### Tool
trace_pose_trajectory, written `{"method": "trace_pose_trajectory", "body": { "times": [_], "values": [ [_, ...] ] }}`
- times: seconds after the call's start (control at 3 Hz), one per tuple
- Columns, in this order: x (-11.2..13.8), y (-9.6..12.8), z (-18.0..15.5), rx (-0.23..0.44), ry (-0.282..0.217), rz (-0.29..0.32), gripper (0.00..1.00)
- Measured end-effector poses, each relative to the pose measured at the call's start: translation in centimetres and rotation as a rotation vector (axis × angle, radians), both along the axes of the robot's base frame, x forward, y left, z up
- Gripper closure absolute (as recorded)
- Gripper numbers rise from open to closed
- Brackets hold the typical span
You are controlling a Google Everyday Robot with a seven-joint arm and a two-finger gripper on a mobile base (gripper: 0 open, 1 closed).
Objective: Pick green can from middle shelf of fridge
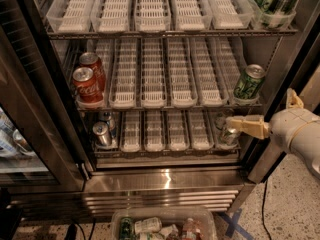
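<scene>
The green aluminium drink can with white and dark markings and a silver pull-tab top [249, 82] is most likely light if empty and only moderately heavy if full. Either way its wall is thin and will dent under a hard squeeze. The painted metal is smooth, and in a cooler it may carry condensation, so it could well be slippery. The safest hold looks to be across the straight middle of the body from the front, below the tapered shoulder and above the base rim. There the sides are parallel, and the can would slide out along its lane.

The can stands upright at the front of the rightmost white slotted plastic lane on the middle wire-rack shelf [165, 105] of the tall stainless-based drinks fridge [165, 182], close to the right door frame. It is well apart from the two red cola cans [88, 85] at the left end of that shelf. Its body is deep green with pale lettering too small to read, and the silver lid catches the light.

The robot's cream-coloured two-finger gripper [247, 126] reaches in from the right, below the green can, level with the bottom rack and just in front of a plain silver can [228, 132] there. It is wide open and grips nothing — it does not touch the green can.
</scene>
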State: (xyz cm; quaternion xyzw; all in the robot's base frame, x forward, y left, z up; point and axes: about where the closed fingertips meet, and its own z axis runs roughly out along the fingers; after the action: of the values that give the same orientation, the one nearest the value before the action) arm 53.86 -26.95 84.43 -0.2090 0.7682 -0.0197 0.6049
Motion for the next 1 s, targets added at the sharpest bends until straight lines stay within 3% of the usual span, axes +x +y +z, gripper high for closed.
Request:
{"method": "trace_pose_trajectory", "body": {
  "times": [0.33,0.67,1.0],
  "values": [
    [0.7,0.0,0.2,-0.004,-0.045,-0.006,0.2],
    [1.9,-0.1,0.6,-0.004,-0.107,-0.018,0.26],
    [3.0,-0.4,1.0,-0.008,-0.164,-0.036,0.23]
  ]
}}
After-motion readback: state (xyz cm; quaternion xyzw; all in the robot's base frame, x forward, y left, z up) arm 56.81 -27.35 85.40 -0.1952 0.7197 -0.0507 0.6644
